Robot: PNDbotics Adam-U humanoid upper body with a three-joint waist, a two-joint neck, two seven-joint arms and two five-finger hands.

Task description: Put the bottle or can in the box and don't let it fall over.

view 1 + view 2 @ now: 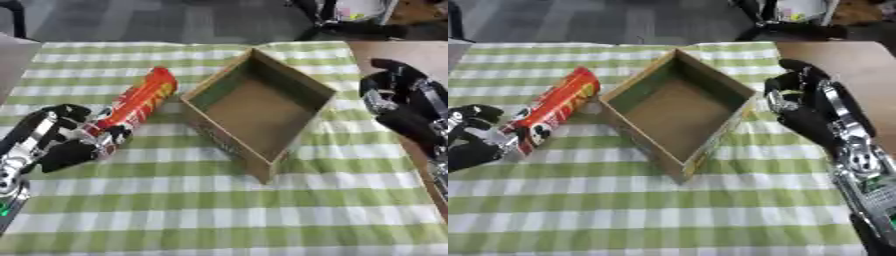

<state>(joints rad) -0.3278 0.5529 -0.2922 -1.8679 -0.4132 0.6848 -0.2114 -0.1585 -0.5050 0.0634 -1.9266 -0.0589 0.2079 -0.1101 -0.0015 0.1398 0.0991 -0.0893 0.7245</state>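
Note:
A tall red and orange can [138,102] leans tilted just left of the open cardboard box [259,107], its top pointing up and away. My left hand [61,137] is curled round the can's lower end at the left of the table. The box is brown, empty and turned at an angle on the green checked cloth. My right hand [802,105] hangs beside the box's right wall with its fingers curled and nothing in them.
The green and white checked cloth [227,210] covers the table. A bare brown strip of table [859,65] shows at the right edge. Dark chair legs [350,25] stand beyond the far edge.

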